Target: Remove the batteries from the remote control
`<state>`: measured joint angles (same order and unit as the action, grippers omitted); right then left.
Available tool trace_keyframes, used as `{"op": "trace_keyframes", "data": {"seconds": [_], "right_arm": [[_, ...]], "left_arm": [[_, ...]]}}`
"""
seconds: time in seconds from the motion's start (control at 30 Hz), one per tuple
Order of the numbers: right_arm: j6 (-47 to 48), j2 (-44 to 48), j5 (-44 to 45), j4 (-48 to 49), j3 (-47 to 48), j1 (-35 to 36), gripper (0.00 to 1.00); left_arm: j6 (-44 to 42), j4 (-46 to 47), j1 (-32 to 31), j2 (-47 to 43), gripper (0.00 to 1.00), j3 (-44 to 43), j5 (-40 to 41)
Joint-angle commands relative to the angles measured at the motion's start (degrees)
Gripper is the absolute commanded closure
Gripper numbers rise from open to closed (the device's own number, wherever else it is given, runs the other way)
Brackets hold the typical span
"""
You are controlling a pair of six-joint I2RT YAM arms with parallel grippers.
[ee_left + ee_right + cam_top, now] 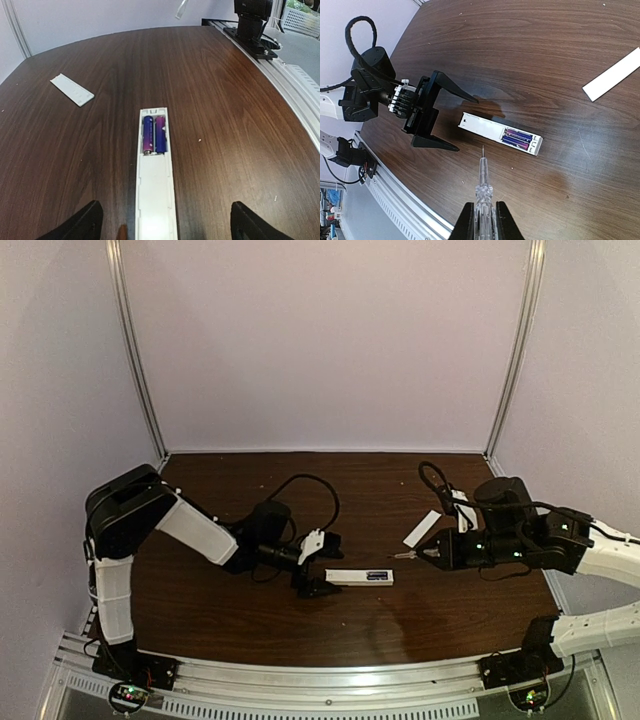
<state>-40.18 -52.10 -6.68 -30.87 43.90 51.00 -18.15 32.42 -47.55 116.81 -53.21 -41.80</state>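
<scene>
Overhead and wrist views of a dark brown wooden table (300, 630) with both arms reaching toward its middle.

The slim white rectangular remote control (360, 577) lies flat near the table's centre, long axis running left to right. Its open battery recess faces upward. Two purple-blue cylindrical batteries (154, 134) sit side by side in that recess, which lies toward the remote's right end.

The left gripper (322, 567) is at the remote's left end with its black fingers (85, 222) spread wide. They stand on either side of the remote, apart from its long edges, and grasp nothing.

The right gripper (483, 222) lies to the right of the remote. Its fingers are closed on the clear plastic handle of a small screwdriver (482, 185) with a thin metal shaft. The shaft points toward the remote and the tip is up in the air, clear of the remote's right end.

A thin flat white plastic strip (422, 529) rests on the table farther back and to the right, well apart from the remote and just beside the right arm.
</scene>
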Motion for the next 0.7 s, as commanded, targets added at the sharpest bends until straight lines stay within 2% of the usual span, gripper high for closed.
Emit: {"op": "trace_keyframes", "data": {"seconds": [0.0, 0.67], "right_arm": [[1.16, 0.55, 2.43, -1.93, 0.8, -0.43, 1.0], [1.62, -0.42, 2.67, -1.21, 0.33, -0.89, 1.0]], "left_arm": [[-0.37, -0.42, 0.35, 2.28, 0.12, -2.63, -3.79], [2.5, -1.36, -0.21, 9.56, 0.32, -8.84, -2.8]]}}
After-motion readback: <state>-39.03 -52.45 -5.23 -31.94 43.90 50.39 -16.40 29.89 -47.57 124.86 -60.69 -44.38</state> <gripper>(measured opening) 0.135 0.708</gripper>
